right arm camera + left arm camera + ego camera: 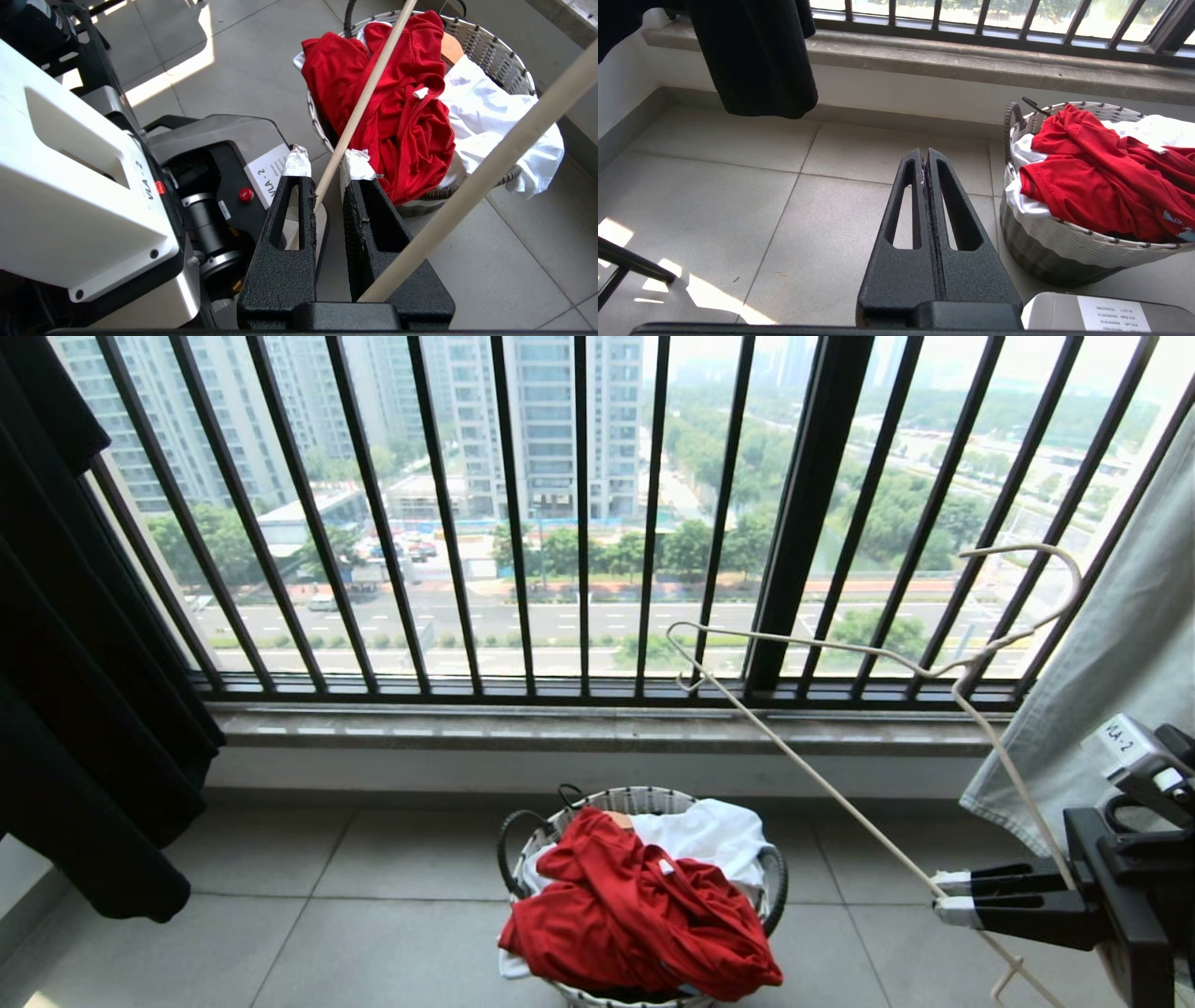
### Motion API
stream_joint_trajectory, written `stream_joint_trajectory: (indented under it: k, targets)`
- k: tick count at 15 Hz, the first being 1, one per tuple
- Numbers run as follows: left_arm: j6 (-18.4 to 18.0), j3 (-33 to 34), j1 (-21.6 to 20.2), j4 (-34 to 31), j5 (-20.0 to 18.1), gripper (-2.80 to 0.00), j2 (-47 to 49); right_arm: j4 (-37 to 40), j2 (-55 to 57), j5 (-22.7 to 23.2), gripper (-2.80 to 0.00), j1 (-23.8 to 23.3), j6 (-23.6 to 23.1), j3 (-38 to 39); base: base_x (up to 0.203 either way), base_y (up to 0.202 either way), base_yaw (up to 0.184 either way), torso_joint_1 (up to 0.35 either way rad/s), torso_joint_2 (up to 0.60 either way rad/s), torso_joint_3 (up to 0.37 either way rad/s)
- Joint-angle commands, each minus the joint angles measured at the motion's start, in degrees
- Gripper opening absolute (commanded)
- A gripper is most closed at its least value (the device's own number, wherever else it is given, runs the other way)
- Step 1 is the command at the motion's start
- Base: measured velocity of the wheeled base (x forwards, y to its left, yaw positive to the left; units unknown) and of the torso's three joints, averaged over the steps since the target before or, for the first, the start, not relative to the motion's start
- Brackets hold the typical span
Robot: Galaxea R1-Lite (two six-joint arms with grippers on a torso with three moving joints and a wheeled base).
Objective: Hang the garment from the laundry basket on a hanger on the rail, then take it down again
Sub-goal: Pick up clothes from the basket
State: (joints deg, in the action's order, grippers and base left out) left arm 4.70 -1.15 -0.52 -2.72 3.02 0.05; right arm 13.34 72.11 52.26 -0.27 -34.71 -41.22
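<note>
At the lower right of the head view, the right gripper (950,898), black with white-taped fingertips, points toward the frame's centre. Its jaws are nearly closed and clamp a slim rod arm of the large, thin off-white hanger (878,658), which rises above the gripper, where its curved hook stands in front of the window bars. In the right wrist view the rod runs between the taped fingers (356,165) and crosses over the red cloth.

The left gripper (925,161), plain black, appears only in the left wrist view, at the lower centre of that frame over bare floor tiles (714,200), jaws pressed fully together and holding nothing.

At the lower centre of the head view stands the small round woven laundry basket (635,800), whitish weave with dark loop handles. The red short-sleeved T-shirt (635,915) lies crumpled on top, spilling over the near rim, beside a white garment (714,835).

Farther off, a black garment (84,709) hangs at the left edge and a pale grey cloth (1111,681) at the right. Dark vertical window bars (579,513) fill the upper frame above a stone sill (560,728).
</note>
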Motion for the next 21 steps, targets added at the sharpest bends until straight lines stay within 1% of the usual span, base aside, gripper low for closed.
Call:
stream_joint_trajectory:
  k: [1,4,12,17,21]
  targets:
    - [0.0,0.0,0.0,0.0,0.1,-2.8,0.0,0.3,0.6,0.3,-2.8,-0.1,-0.1,0.1,0.0,0.0,0.0,-0.004,0.06,0.042]
    - [0.0,0.0,0.0,0.0,0.1,-2.8,0.0,0.1,1.9,0.3,-2.8,-0.4,-0.3,1.4,0.0,0.0,0.0,0.0,0.02,0.042]
    - [0.0,0.0,0.0,0.0,0.1,-2.8,0.0,-0.2,1.5,0.3,-2.8,-0.5,-0.4,1.3,0.0,0.0,0.0,0.0,0.0,0.021]
    - [0.0,0.0,0.0,0.0,0.1,-2.8,0.0,-4.5,1.8,0.2,-2.8,-0.5,-0.4,2.6,0.0,0.0,0.0,0.0,0.0,0.0]
    - [-0.2,0.0,0.0,-0.1,0.1,-2.8,0.0,-4.6,1.3,0.1,-2.8,-0.5,-0.4,2.8,0.0,0.0,0.0,0.0,0.0,0.0]
